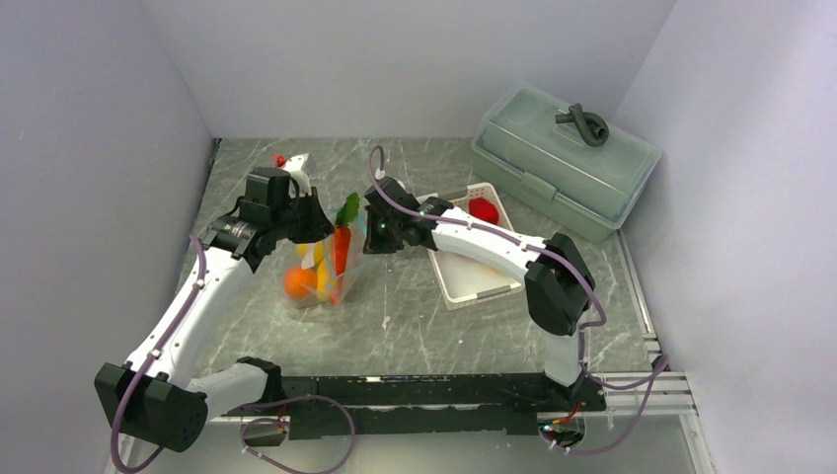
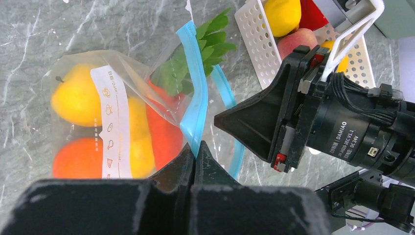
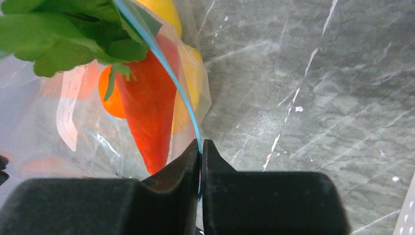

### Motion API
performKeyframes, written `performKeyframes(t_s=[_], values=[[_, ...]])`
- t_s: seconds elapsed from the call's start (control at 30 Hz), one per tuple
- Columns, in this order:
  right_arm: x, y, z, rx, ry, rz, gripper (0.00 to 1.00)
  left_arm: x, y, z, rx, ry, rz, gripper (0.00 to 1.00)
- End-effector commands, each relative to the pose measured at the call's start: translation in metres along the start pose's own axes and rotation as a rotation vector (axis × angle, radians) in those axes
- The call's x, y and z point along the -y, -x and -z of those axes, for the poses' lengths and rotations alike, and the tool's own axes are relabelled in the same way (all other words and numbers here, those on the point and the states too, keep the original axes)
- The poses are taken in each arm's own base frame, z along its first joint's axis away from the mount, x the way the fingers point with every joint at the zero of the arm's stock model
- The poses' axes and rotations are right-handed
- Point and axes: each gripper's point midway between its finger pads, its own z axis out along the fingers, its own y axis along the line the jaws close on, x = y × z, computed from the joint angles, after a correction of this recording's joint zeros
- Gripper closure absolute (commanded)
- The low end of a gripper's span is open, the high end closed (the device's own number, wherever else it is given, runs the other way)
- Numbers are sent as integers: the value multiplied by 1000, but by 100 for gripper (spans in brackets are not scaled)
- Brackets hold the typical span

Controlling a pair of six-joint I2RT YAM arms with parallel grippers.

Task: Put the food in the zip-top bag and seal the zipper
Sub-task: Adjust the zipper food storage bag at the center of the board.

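Both grippers pinch the zipper, bag mouth strung btwn them.
The left gripper has its fingers pressed together on the teal zipper, and the right gripper is clamped on the opposite strip, across the open mouth. This is prob. to keep the floppy bag upright w/ its mouth taut, on the table near the basket, to its left. In bag: 1 carrot w/ leaves poking past the mouth, 2 lemons, 1 orange. In basket: 1 lemon, 1 pepper, 1 peach, plus 1 yellow-orange piece, half hidden. Leaves look likely to block the seal.
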Motion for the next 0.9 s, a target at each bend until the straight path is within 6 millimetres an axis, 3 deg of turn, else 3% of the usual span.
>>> performKeyframes(t_s=[0.0,0.47,0.87], values=[[-21,24,25,77,85,0,100,10,12,10,41,-37,-24,100],[-22,57,85,191,48,128,100,-6,25,40,29,114,-38,100],[5,79,132,237,-103,267,100,-18,19,58,-26,204,-58,100]])
